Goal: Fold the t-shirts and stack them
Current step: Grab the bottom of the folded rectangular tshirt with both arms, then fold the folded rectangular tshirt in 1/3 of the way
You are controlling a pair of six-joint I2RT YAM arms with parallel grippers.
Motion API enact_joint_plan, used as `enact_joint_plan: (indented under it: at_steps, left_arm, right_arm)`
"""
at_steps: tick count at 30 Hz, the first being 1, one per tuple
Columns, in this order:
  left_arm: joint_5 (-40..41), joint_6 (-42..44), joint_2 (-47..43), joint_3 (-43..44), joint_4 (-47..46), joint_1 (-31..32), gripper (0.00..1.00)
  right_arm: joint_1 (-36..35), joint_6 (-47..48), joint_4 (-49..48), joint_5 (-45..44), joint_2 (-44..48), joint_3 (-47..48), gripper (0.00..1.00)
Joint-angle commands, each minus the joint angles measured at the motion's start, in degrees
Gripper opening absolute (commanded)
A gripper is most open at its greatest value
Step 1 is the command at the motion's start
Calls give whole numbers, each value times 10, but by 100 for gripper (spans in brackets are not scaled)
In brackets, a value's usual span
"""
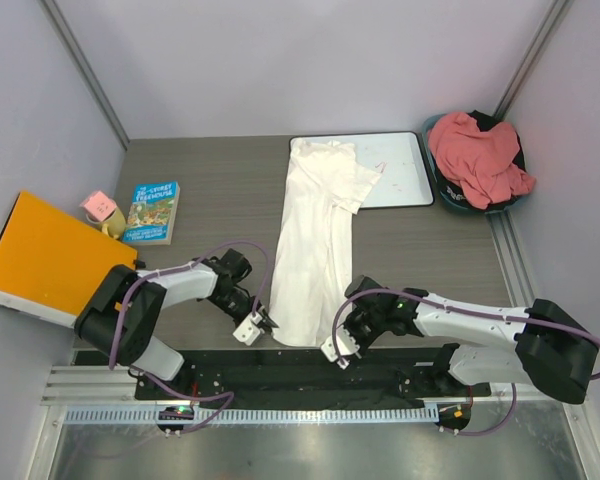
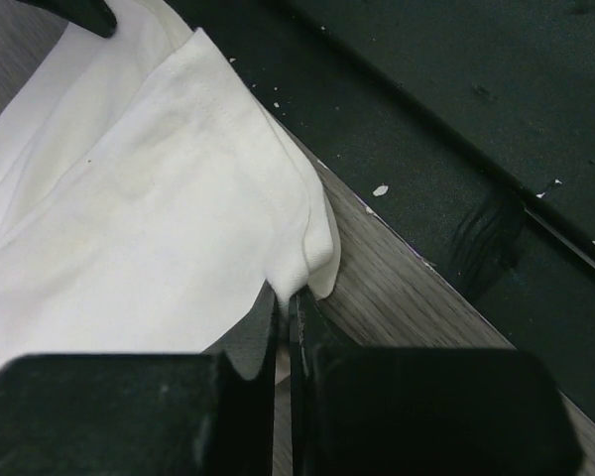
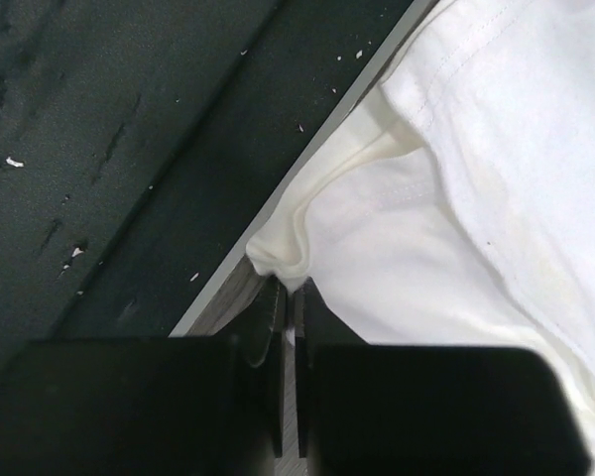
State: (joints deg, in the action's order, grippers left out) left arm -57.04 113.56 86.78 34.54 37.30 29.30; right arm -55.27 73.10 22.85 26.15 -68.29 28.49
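Lying lengthwise on the table (image 1: 210, 170) is the white shirt (image 1: 315, 235). The left hand (image 2: 286, 297) and right hand (image 3: 290, 290) each pinch a near corner.

Grey wood-grain tabletop (image 1: 220, 190) lay open between white cloth t-shirt (image 1: 315, 250) and blue paperback book (image 1: 153, 212), flat orange board (image 1: 50, 255) crowded the left edge, glossy whiteboard (image 1: 400, 165) lay beyond.

Robotics lab cell. Plain walls (image 1: 310, 60) enclose the tabletop (image 1: 230, 170). Left arm (image 1: 180, 285) and right arm (image 1: 470, 320) mount on a black baseplate (image 1: 300, 375).
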Motion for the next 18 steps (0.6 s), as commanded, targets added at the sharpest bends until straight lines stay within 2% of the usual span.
enact_joint_plan:
  at_steps: [1,5,8,10,12,18]
  left_arm:
    - [-27,200,-3,13,6,4,0]
    - [-44,156,-42,40,51,4,0]
    - [-69,55,-75,67,69,4,0]
    - [-75,17,-107,76,62,4,0]
    - [-74,-53,-132,80,24,4,0]
    - [-26,-163,-144,76,-87,3,0]
  right_arm:
    - [-6,-35,4,-5,9,6,1]
    - [-7,-102,11,-13,16,46,1]
    - [-6,-160,30,-16,28,88,1]
    - [-7,-182,37,-29,40,109,1]
    - [-7,-194,37,-44,47,117,1]
    - [-3,-169,-8,-160,44,118,1]
